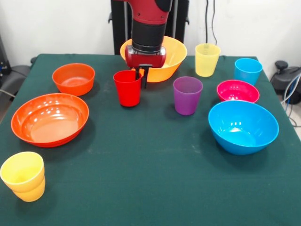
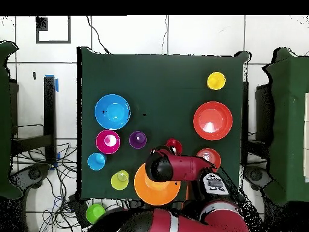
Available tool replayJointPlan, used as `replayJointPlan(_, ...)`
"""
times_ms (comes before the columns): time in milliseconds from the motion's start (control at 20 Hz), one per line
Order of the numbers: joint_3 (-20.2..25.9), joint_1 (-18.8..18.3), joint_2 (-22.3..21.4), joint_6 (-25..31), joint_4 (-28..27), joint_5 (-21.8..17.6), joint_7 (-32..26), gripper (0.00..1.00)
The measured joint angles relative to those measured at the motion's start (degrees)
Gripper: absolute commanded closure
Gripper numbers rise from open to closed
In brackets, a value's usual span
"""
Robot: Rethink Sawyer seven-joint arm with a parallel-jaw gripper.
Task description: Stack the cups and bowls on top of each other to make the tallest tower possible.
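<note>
Overhead, tool (image 1: 142,77) pointing down at red cup's (image 1: 128,88) rim.

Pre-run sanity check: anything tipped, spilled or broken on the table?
Nothing stands out. All cups and bowls sit upright and apart on the table, nothing spilled. The gripper is down at the red cup's rim. The yellow cup at the near corner looks like two nested.

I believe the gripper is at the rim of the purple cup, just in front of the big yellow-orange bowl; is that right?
Not quite: the gripper is at the rim of the red cup, not the purple cup. The front view shows this; the yellow-orange bowl is indeed behind.
</note>
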Motion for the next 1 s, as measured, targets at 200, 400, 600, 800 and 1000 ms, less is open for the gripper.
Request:
replayJointPlan(200, 0.53, -0.71, 0.01, 0.01, -1.16, -0.01, 0.00, 1.00)
replayJointPlan(400, 0.94, -1.08, 0.02, 0.01, -2.88, -0.01, 0.00, 1.00)
replayJointPlan(600, 1.15, -1.10, 0.03, 0.02, -4.62, -0.02, 0.00, 1.00)
replayJointPlan(800, 1.22, -1.02, 0.06, 0.02, -6.54, -0.04, 0.00, 1.00)
replayJointPlan(1000, 1.42, -0.83, 0.09, 0.02, -8.52, -0.04, 0.00, 1.00)
